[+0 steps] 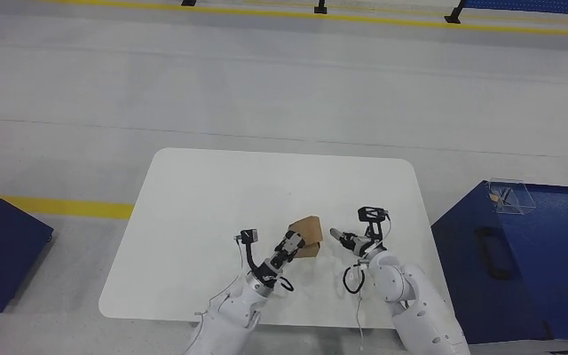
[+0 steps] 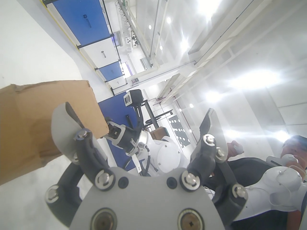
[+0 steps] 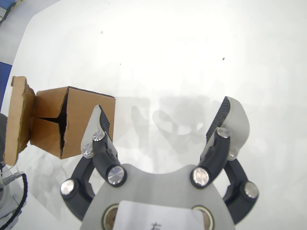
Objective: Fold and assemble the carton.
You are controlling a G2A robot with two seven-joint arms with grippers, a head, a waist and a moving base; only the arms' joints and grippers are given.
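Observation:
A small brown carton [image 1: 308,232] stands on the white table [image 1: 222,195] near its front middle. In the right wrist view the carton [image 3: 81,130] has one face closed by folded flaps that meet in a dark cross seam, and one flap [image 3: 16,120] sticks out at its far side. My left gripper [image 1: 292,242] is open right beside the carton [image 2: 36,125]; one finger [image 2: 64,123] lies against its side and the other is in the air. My right gripper [image 3: 162,104] is open a little way from the carton's other side, with nothing between its fingers.
A blue bin [image 1: 501,275] stands off the table's right edge with a clear plastic box [image 1: 510,195] on it. Another blue object [image 1: 18,248] sits off the left side. The table's far half is bare white surface.

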